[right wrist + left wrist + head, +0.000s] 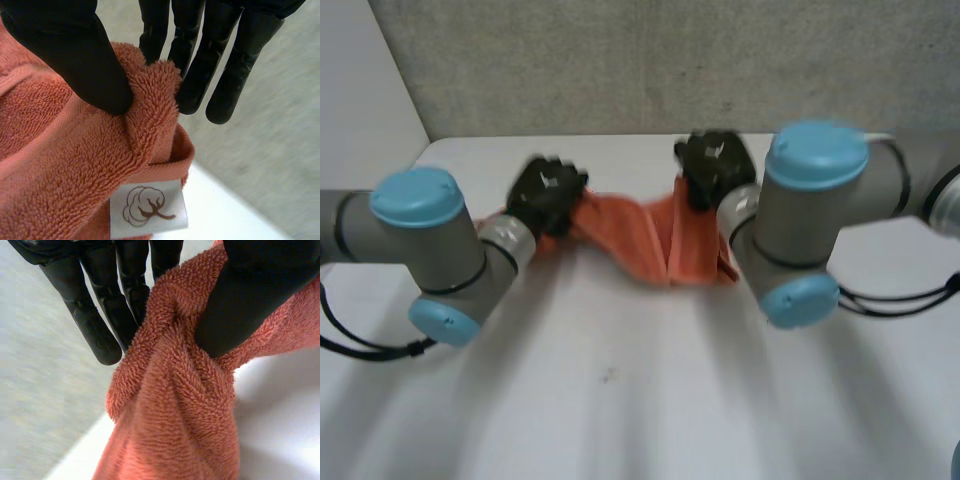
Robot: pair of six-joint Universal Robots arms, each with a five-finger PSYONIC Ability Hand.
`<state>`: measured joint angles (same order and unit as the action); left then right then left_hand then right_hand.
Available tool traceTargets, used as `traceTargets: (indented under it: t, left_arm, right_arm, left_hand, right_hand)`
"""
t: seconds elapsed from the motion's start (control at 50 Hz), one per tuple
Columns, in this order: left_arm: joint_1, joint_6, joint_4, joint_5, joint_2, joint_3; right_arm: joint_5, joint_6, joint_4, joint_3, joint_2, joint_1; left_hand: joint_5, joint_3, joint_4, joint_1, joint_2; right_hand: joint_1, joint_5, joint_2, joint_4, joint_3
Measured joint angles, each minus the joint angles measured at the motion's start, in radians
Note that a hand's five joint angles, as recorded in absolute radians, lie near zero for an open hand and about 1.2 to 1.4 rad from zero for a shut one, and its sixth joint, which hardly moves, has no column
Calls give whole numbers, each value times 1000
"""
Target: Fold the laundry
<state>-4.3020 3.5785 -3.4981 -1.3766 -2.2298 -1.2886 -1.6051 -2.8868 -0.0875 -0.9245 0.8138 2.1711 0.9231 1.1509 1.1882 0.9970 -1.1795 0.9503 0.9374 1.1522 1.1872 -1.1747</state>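
Towel stretches between left hand and right hand.

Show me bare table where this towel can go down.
Bare: the near stretch of table, in front of the towel between left arm and right arm; also a narrow strip behind the towel by the wall. Crowded: the band where left hand and right hand pinch the towel.

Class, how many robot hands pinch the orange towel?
2. The left hand pinches the towel at one end; the right hand pinches the other end, near the white label.
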Motion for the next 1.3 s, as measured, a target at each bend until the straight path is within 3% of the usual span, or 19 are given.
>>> traceTargets:
  t: [0.14,0.32,0.36,0.38,0.4,0.44,0.46,0.52,0.62,0.7,0.8,0.84,0.94,1.12,1.3]
  left_arm:
    - [51,-120,-71,-117,177,-85]
    - [170,-189,20,-147,357,-399]
    - [229,-195,53,-154,382,-487]
    - [264,-198,70,-163,390,-526]
    - [294,-202,85,-175,396,-552]
    - [306,-204,91,-183,398,-561]
    - [342,-210,114,-217,404,-578]
    - [348,-212,130,-257,412,-566]
    - [270,-209,141,-289,425,-499]
    - [160,-206,142,-247,423,-424]
    - [111,-205,145,-162,395,-378]
    - [84,-205,158,-45,333,-329]
    - [75,-205,211,51,235,-257]
    - [76,-198,363,70,129,-181]
    - [84,-193,382,71,97,-141]
  right_arm:
    - [-96,-48,-14,116,26,-34]
    - [-142,-112,-7,29,61,-45]
    - [-137,-115,6,-19,68,-44]
    - [-131,-115,15,-47,71,-43]
    - [-125,-115,19,-61,74,-43]
    - [-117,-116,26,-79,77,-42]
    - [-99,-116,39,-112,86,-42]
    - [-77,-114,50,-146,100,-43]
    - [-51,-110,60,-202,122,-46]
    - [-42,-108,61,-259,142,-51]
    - [-35,-107,60,-291,156,-56]
    - [-8,-108,56,-342,185,-64]
    - [30,-109,49,-393,230,-68]
    - [49,-108,47,-434,287,-69]
    - [53,-99,57,-480,343,-82]
  left_hand:
    - [0,11,2,0,-5]
    - [0,17,2,0,-9]
    - [-19,-37,-65,-15,56]
    - [-125,-166,-197,-88,209]
    - [-378,-420,-459,-329,450]
    - [-432,-473,-515,-370,506]
    - [-594,-639,-678,-515,671]
    - [-693,-724,-777,-581,759]
    - [-705,-736,-789,-582,774]
    - [-705,-736,-789,-582,774]
    - [-704,-736,-789,-582,774]
    - [-704,-736,-789,-582,774]
    - [-704,-736,-789,-582,774]
    - [-705,-736,-789,-582,774]
    - [-705,-736,-789,-582,774]
  right_hand:
    - [0,0,1,0,0]
    - [0,0,1,0,0]
    - [0,0,1,0,0]
    - [0,0,1,0,0]
    - [1,0,1,0,0]
    - [7,0,1,0,0]
    - [12,0,1,0,-4]
    - [12,0,1,0,-5]
    - [12,22,1,0,-5]
    - [12,24,1,0,-5]
    - [12,25,1,0,-5]
    - [12,25,1,0,-5]
    - [12,25,1,0,-5]
    - [12,25,1,0,-8]
    - [12,25,1,0,-9]
